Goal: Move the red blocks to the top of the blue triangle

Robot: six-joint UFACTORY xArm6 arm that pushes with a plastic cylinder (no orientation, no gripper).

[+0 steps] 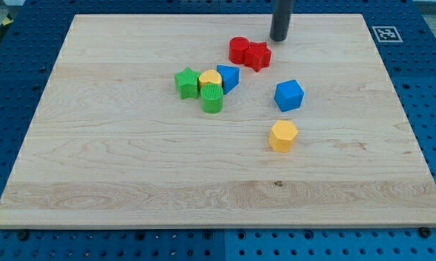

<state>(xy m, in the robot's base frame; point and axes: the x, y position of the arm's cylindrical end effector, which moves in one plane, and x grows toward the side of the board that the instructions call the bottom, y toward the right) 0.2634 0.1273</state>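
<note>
Two red blocks touch each other near the view's top centre: a round red block (238, 49) on the left and a red star (258, 55) on the right. The blue triangle (229, 77) lies just below them and slightly left, with a small gap between. It touches a yellow round block (210, 78), which sits by a green star (187, 82) and a green cylinder (212, 98). My tip (279, 38) is at the view's top, just up and to the right of the red star, apart from it.
A blue cube (289, 95) lies right of the cluster, and a yellow hexagonal block (283, 135) below it. The wooden board (95, 159) rests on a blue pegboard table, with a marker tag (385, 33) at the top right corner.
</note>
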